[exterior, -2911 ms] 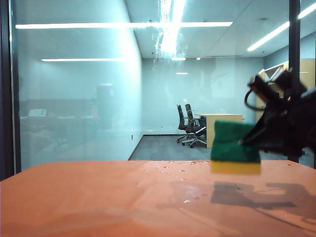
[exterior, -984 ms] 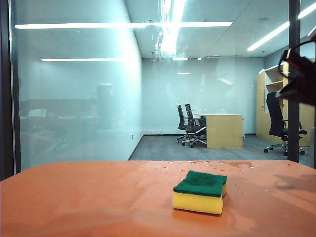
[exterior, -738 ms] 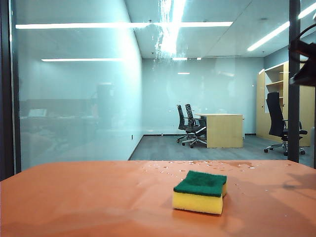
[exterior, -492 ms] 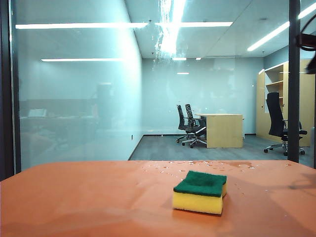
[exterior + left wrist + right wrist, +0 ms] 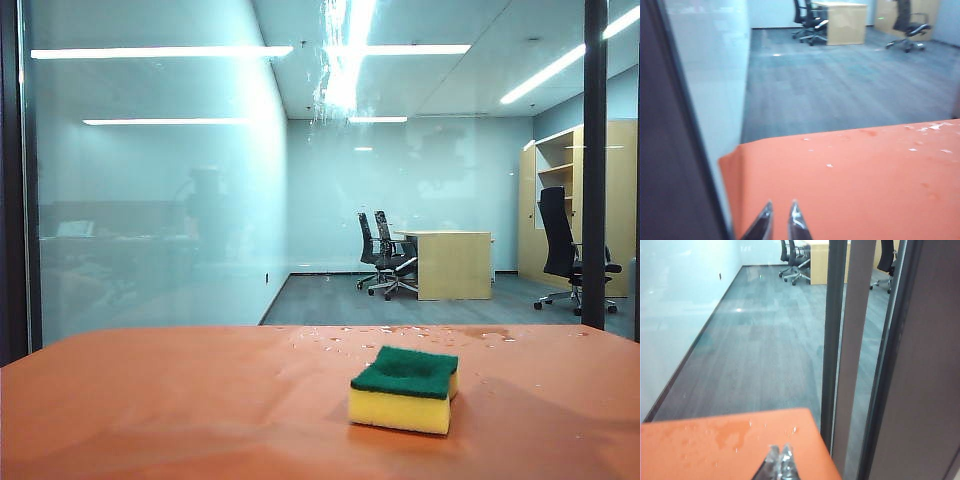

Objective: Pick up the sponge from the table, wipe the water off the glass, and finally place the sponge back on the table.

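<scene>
**Sponge down on table, both arms clear of it**

The yellow foam sponge with dark green scouring top [image 5: 404, 389] lies flat on the matte orange table [image 5: 160, 400], green side up, nothing touching it. Small water droplets [image 5: 340, 341] sit on the table between the sponge and the large clear glass pane [image 5: 150, 200]; whitish streaks run high up the pane. Left pincer [image 5: 780, 220]: tips slightly apart, empty, over the table's corner. Right pincer [image 5: 779, 458]: tips pressed together, empty, above the table's far edge beside the dark frame bar [image 5: 835, 330].
</scene>
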Motion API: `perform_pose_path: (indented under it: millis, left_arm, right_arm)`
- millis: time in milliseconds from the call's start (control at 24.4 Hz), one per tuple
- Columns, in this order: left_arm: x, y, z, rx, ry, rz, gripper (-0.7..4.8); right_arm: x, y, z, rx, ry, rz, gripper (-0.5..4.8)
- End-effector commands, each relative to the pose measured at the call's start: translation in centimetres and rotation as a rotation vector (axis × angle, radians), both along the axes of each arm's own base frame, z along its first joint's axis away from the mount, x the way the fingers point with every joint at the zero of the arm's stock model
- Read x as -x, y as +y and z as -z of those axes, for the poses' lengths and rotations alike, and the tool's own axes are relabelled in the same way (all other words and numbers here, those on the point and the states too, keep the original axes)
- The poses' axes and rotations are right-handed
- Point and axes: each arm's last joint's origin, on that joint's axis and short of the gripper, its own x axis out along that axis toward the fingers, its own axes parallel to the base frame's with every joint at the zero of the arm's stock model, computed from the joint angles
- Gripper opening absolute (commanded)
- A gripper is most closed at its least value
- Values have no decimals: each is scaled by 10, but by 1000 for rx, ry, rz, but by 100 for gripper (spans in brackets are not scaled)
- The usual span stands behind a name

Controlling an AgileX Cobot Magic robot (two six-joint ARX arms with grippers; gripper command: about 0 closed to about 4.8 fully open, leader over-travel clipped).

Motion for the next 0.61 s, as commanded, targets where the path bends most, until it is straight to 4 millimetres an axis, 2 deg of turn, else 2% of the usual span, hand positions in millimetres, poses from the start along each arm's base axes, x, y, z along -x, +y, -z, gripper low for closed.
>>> perform_pose_path:
  millis: [41, 328, 615]
  left_arm:
    - [0, 2, -3, -48, -28, -74, 47]
    - [0, 3, -7, -47, -67, -90, 47]
    - [0, 2, -11, -45, -108, -86, 47]
  right_arm:
    - [12, 1, 20, -9, 6, -3, -9]
    - [28, 8, 60, -15, 20, -11, -9]
    - [38, 9, 75, 19, -3, -76, -9]
